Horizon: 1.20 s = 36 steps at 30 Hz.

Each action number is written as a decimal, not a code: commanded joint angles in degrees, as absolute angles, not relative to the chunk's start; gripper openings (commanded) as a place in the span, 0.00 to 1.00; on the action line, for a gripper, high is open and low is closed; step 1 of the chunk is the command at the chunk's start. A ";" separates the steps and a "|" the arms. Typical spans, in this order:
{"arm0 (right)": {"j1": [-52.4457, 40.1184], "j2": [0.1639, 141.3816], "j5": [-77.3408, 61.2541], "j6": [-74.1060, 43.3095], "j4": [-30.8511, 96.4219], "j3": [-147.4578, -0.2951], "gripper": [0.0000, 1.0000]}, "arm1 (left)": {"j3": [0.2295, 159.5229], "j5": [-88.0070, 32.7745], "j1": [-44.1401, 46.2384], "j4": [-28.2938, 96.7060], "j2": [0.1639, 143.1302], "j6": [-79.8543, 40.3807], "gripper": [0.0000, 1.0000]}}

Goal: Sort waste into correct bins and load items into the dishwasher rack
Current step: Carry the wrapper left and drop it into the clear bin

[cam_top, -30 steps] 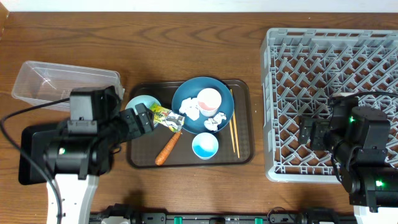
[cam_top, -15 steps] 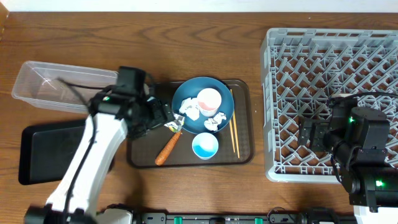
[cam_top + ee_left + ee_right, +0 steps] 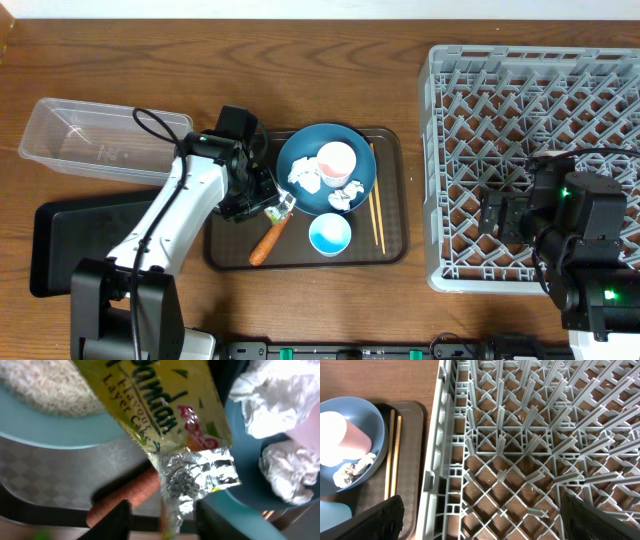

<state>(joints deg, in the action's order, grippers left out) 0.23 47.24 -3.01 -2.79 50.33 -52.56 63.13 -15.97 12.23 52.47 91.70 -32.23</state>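
The green-yellow wrapper [image 3: 165, 415] lies across the light blue bowl [image 3: 65, 435] of white rice [image 3: 45, 390] and the dark blue plate [image 3: 300, 145]. My left gripper [image 3: 272, 205] [image 3: 162, 520] is down over the wrapper's foil end. Its jaws stand on either side, with a gap showing on each side. The orange carrot [image 3: 268, 240] [image 3: 127, 497] lies just below. Crumpled tissue [image 3: 305, 175] and a pink-white cup [image 3: 335, 158] sit on the plate. My right gripper [image 3: 505, 215] [image 3: 485, 520] hangs open over the grey dishwasher rack [image 3: 530, 100] [image 3: 520, 435].
A brown serving tray [image 3: 395, 200] carries the plate, a light blue cup [image 3: 329, 235] and chopsticks [image 3: 375, 210] [image 3: 392, 455]. The clear tub [image 3: 90, 140] stands at the far left, with the black tray [image 3: 70, 250] in front of it.
My left arm came down on the wrapper. Its jaws have narrowed around the foil end. The right arm has not moved.
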 commanded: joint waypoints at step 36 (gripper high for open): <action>-0.40 47.16 -3.20 -2.90 50.50 -53.78 0.99 | 75.02 -2.07 -15.88 41.21 86.85 -22.74 0.06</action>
